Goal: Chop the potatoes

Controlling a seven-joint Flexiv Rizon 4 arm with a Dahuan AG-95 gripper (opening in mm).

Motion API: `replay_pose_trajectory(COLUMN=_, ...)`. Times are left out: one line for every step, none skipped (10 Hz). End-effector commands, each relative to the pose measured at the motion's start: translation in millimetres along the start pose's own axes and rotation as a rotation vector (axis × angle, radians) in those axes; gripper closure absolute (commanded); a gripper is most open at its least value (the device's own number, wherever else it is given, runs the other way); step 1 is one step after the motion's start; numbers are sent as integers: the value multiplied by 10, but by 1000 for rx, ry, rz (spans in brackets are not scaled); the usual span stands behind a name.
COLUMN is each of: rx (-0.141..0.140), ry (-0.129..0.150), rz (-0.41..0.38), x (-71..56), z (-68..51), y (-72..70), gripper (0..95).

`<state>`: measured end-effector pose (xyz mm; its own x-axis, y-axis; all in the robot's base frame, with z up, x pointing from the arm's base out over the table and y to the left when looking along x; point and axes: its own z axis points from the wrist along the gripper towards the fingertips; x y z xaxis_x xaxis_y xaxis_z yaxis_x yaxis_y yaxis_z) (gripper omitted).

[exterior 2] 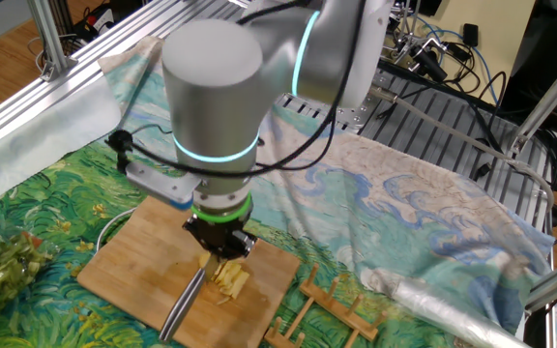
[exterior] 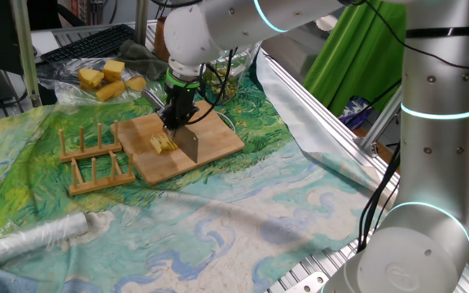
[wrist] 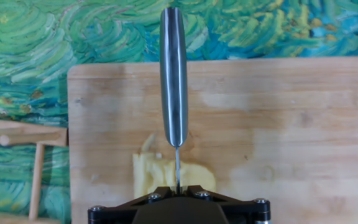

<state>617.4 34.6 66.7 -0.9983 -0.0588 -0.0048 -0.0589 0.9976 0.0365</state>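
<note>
On the rectangular pale wooden chopping board [wrist: 278, 124], the silver steel knife [wrist: 173, 81] is hanging over the pale-yellow sliced potatoes [wrist: 160, 174]. The black two-finger gripper [exterior: 177, 120] is pinching the top of its blade; an off-line chop risks scattering slices or twisting the blade loose.

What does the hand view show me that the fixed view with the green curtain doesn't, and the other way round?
Only the hand view: the knife seen edge-on from above, lined up over the potatoes, with the slices' cut ends close up.

Only the green-curtain fixed view: the blade's flat side, the deeper-yellow uncut chunks at the back, the wooden rack whole, the foil roll and the arm itself.

Both: the cutting board on the painted cloth, the sliced potatoes lying on it, and the gripper shut on the knife.
</note>
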Motion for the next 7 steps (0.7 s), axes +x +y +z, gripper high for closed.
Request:
replay_pose_trajectory(rx=0, ry=0, rz=-17, x=8, z=-59, y=-19, gripper=950)
replay_pose_trajectory(rx=6, ry=-2, rz=-29, x=1, z=-86, y=-40, gripper=950)
replay_pose_trajectory(rx=12, ry=-8, rz=-42, x=-14, z=-97, y=-58, gripper=950)
replay_pose_trajectory(rx=14, ry=-10, rz=-44, x=-18, z=-100, y=-65, gripper=950)
replay_pose_trajectory(rx=14, ry=-11, rz=-44, x=-19, z=-101, y=-67, gripper=950)
replay_pose_trajectory(rx=16, ry=-14, rz=-46, x=-19, z=-99, y=-75, gripper=950)
replay_pose_trajectory(rx=16, ry=-14, rz=-46, x=-16, z=-95, y=-86, gripper=950)
